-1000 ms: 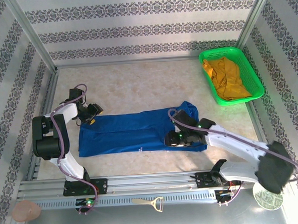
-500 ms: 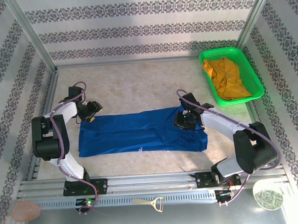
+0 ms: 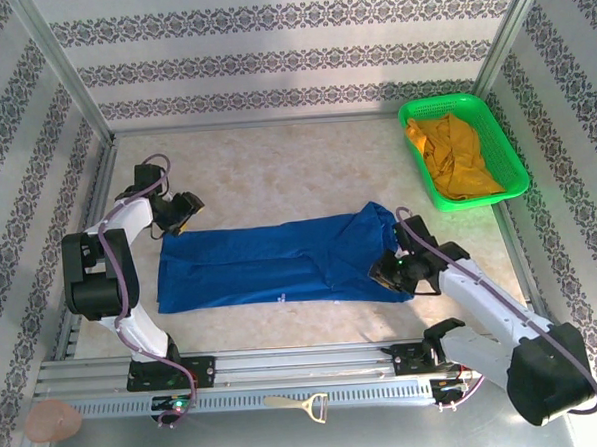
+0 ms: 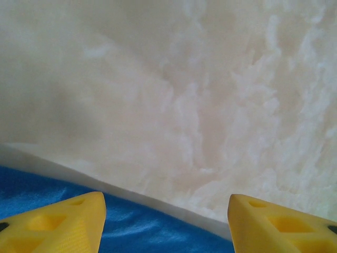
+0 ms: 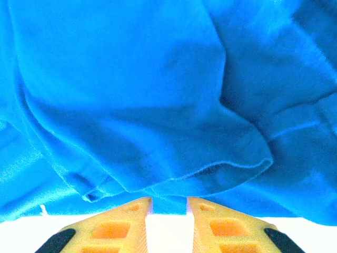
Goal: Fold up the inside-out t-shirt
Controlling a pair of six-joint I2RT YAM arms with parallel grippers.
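The royal-blue t-shirt (image 3: 271,265) lies as a long flat band across the middle of the table, with a raised point at its far right corner. My left gripper (image 3: 181,212) sits at the shirt's far left corner. In the left wrist view this gripper (image 4: 166,213) is open wide, with the shirt's edge (image 4: 147,234) low between the fingers and bare table beyond. My right gripper (image 3: 383,271) is at the shirt's near right end. In the right wrist view its tips (image 5: 169,203) stand a narrow gap apart at the hem of the rumpled shirt (image 5: 158,95), with table showing between them.
A green basket (image 3: 442,101) at the far right holds a mustard-yellow garment (image 3: 455,155). A metal bottle opener (image 3: 300,405) and a pink object (image 3: 54,422) lie beside the front rail. Patterned walls with metal posts enclose the table.
My right gripper swung from the shirt's near right part up to its far right part, then back down to the near right end. My left gripper edged slightly up and toward the far wall.
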